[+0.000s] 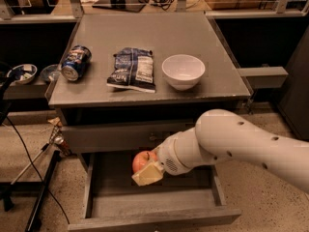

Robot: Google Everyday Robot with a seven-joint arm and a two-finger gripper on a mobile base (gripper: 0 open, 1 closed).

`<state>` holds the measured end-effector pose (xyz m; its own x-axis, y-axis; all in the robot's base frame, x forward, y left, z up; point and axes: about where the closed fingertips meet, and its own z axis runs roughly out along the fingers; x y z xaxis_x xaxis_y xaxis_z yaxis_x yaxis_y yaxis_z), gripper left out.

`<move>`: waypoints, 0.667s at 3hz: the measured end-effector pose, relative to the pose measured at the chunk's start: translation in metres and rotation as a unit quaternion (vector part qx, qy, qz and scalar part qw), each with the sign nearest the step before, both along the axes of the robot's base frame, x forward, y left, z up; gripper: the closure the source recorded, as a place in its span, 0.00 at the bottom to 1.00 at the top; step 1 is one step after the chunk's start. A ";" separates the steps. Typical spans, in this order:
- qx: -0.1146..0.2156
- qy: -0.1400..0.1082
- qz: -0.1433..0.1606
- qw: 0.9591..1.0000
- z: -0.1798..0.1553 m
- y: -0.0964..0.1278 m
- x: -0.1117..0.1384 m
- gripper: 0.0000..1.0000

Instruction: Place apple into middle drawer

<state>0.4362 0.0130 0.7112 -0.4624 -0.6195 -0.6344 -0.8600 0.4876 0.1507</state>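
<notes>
The red-orange apple (141, 160) is held in my gripper (146, 168), which is shut on it with a pale finger pad under it. The white arm (241, 144) reaches in from the right. The apple hangs above the floor of the open middle drawer (145, 204), a wide shallow grey box pulled out below the cabinet, near its back left part.
On the grey cabinet top (145, 37) lie a blue soda can (75, 63) on its side, a dark chip bag (132, 68) and a white bowl (183, 71). A closed drawer front (111, 137) sits above the open one. Cables and a stand (34, 178) are on the floor at left.
</notes>
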 end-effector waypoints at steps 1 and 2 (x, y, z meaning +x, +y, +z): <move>0.007 0.005 -0.026 1.000 -0.029 0.006 0.004 1.00; 0.005 0.014 -0.052 0.999 -0.056 0.013 0.012 1.00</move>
